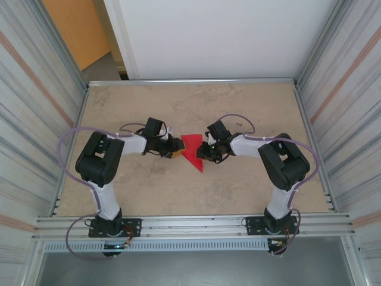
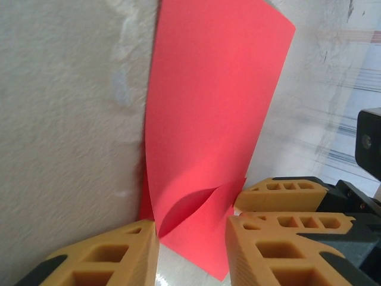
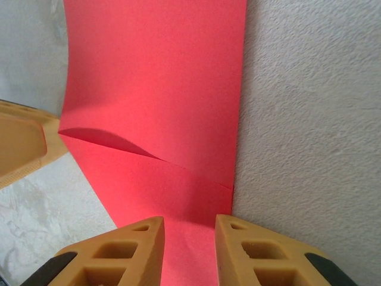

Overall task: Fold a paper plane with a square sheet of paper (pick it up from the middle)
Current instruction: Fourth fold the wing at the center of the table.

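At mid-table, left gripper [image 2: 191, 238] and right gripper [image 3: 189, 229] stand part-open, clamping nothing; I fear the red sheet [image 1: 191, 146] slipping and creasing askew.

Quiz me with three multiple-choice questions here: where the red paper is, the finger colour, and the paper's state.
1. Where is the red paper?
A. On the table between both grippers.
B. At the far left corner.
C. On the right arm's base.
2. What colour are the fingers?
A. Blue.
B. White.
C. Yellow-orange.
3. Paper's state?
A. Crumpled ball.
B. Partly folded, one flap arching up.
C. Flat, unfolded.
Answers: A, it lies between the left gripper and right gripper; C, the fingers show yellow-orange; B, a crease and raised flap show in both wrist views.
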